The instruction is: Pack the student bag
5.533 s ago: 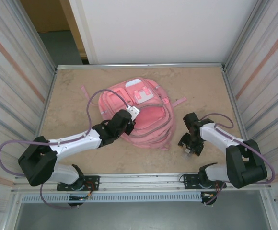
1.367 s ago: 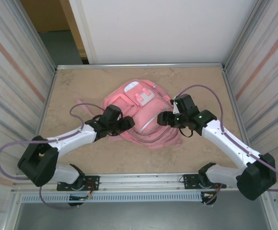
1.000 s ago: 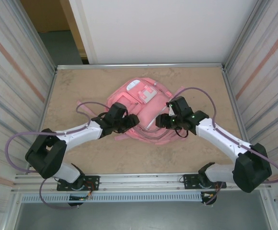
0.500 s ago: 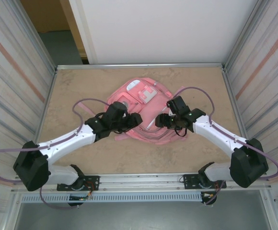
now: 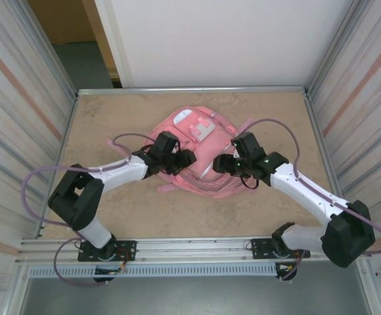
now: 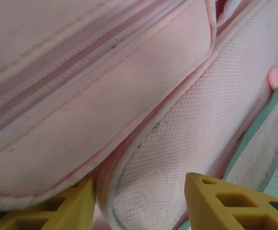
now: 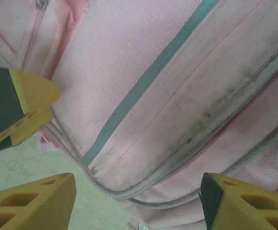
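Observation:
The student bag (image 5: 200, 128), a large pink backpack with a white patch, lies bunched at the middle of the table. My left gripper (image 5: 182, 159) is at its left front edge. In the left wrist view its yellow fingers (image 6: 57, 213) are closing on a padded mesh fold of the bag (image 6: 167, 143) between them, pressed against the left finger. My right gripper (image 5: 218, 164) hovers at the bag's right front, open. Its fingers (image 7: 38, 201) stand wide apart over a zipped seam of the bag (image 7: 187, 96), gripping nothing. A left fingertip (image 7: 28, 93) shows at the bag's edge.
The beige table (image 5: 112, 210) is fenced by a metal rail and ribbed side walls (image 5: 20, 131). Purple cables (image 5: 269, 121) loop from both arms. A loose pink strap (image 5: 167, 188) trails from the bag's front edge. The bag shows under the right gripper.
My left gripper has slid right along the bag's front edge, its elbow swinging right. My right gripper's jaws have kept their opening and it has moved up and over to the bag. The bag has bunched slightly.

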Robot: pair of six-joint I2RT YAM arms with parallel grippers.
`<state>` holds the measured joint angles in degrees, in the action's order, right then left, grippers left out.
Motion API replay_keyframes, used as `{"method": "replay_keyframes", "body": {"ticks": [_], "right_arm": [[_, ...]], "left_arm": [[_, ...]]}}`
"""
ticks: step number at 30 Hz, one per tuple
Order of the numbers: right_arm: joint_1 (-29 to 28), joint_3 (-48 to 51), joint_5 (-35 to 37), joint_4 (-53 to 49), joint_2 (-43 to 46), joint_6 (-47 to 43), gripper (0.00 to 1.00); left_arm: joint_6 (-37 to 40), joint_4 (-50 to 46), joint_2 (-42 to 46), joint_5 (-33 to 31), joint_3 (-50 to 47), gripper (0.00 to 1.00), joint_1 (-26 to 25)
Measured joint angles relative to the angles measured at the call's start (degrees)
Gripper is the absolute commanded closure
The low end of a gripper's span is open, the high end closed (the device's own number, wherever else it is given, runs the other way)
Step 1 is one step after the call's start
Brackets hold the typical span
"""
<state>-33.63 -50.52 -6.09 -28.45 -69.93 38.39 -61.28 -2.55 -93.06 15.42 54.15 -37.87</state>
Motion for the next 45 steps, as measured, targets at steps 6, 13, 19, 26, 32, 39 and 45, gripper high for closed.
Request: {"method": "replay_keyframes", "body": {"ticks": [6, 13, 19, 26, 32, 39, 45], "right_arm": [[-0.5, 1.38, -0.04, 1.92, -1.75, -0.02, 0.31], [0.0, 1.86, 1.81, 4.5, -5.64, -2.27, 0.32], [4.98, 0.33, 0.07, 6.75, -9.09, -5.99, 0.32], [4.13, -1.81, 0.37, 5.35, -6.69, -8.52, 0.31], [-8.46, -1.4, 10.95, -3.32, 3.21, 7.8, 0.38], [-22.67, 4.26, 20.15, -1.42, 4.68, 26.84, 0.42], [-25.86, -2.38, 27.1, -1.9, -6.01, 34.58, 0.35]], "left_arm": [[0.74, 2.56, -3.85, 5.49, 1.22, 0.85, 0.0], [3.5, 2.05, -3.32, 7.26, 1.31, 1.0, 0.28], [4.07, 0.92, 5.68, 3.37, -2.25, 1.0, 0.28], [1.6, -0.17, 10.36, -1.14, -5.42, 1.0, -0.92], [-2.01, -0.24, 10.88, -6.27, -5.09, 1.0, -3.87], [-4.33, 0.11, 10.71, -7.52, -3.48, 1.0, -6.14], [-6.75, 1.92, 10.4, -6.88, -3.52, 1.0, -6.14]]}}
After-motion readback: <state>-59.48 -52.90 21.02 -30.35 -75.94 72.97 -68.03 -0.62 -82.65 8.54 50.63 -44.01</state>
